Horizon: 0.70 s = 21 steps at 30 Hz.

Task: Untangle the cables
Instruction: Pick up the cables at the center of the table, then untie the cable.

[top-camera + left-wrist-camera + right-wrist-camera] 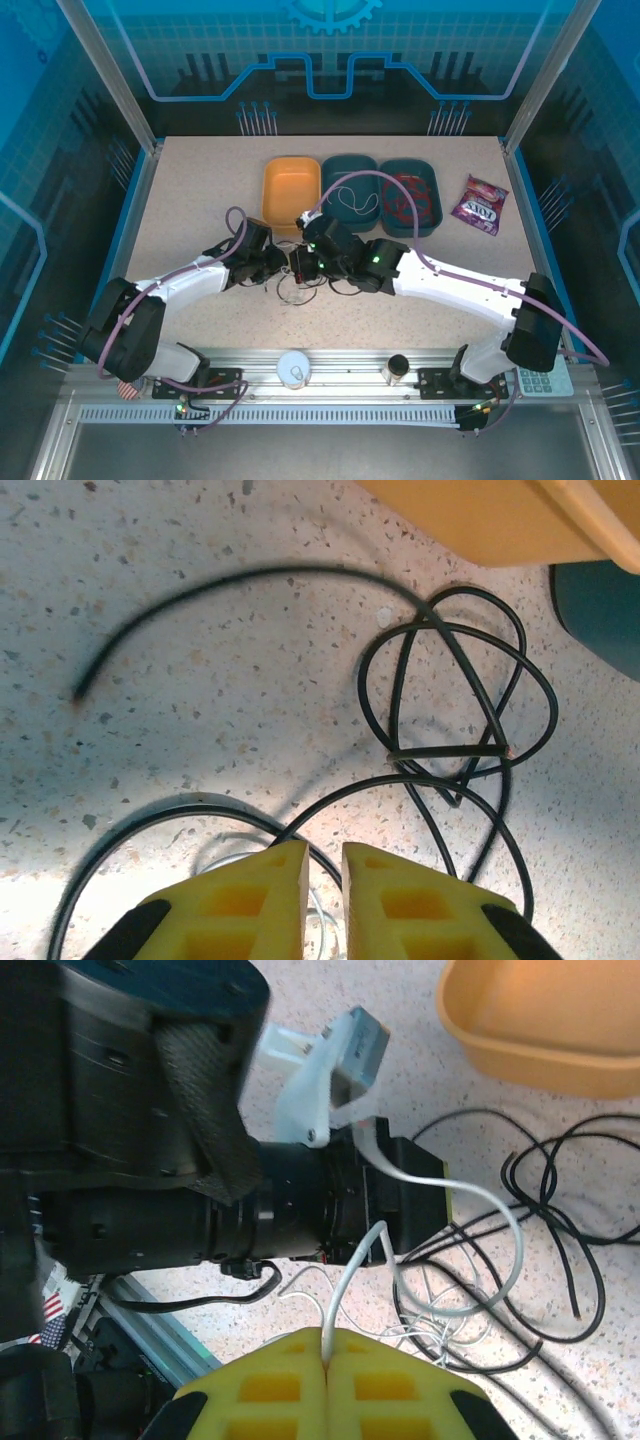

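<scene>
A black cable (455,630) lies in overlapping loops on the speckled table, tangled with a thin white-grey cable (345,1295). My left gripper (323,865) hangs low over the tangle with its yellow fingers a narrow gap apart. A run of black cable and some white strands (325,920) cross under that gap. My right gripper (326,1348) is shut on the white-grey cable, which rises in an arc from its tips. In the top view the left gripper (278,268) and the right gripper (303,262) meet tip to tip over the tangle (295,292). A red cable (410,200) lies coiled in the right teal bin.
An orange bin (291,185) and two teal bins (350,163) (408,163) stand in a row behind the grippers; a white loop lies in the middle one. A purple snack bag (479,204) is at the right. Two small cups (292,368) (398,368) sit on the front rail.
</scene>
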### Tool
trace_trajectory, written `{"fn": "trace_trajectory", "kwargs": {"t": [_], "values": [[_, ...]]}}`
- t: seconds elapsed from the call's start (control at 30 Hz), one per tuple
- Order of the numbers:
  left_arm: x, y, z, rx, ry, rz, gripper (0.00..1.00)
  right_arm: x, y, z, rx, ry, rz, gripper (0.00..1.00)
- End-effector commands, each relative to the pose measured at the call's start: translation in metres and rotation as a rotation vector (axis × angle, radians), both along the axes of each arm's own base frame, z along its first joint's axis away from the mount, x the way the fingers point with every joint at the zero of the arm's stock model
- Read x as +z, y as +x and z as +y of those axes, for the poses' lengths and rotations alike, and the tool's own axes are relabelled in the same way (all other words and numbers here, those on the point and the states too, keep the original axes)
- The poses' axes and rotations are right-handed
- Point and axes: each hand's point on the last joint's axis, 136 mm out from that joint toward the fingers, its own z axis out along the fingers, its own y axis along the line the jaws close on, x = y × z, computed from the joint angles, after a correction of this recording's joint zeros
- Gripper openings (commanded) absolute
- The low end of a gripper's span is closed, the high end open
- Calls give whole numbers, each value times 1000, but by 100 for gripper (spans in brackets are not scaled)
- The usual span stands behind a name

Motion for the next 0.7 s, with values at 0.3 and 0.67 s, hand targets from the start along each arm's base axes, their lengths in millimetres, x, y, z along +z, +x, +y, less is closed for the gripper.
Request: {"fn": "trace_trajectory", "kwargs": {"t": [0.3,0.67], "values": [[-19,-12,20,25,64,48,12,89,19,-27,-4,189,-172,0],[-2,-10,23,17,48,4,11,26,29,-59,-123,63,-19,0]]}}
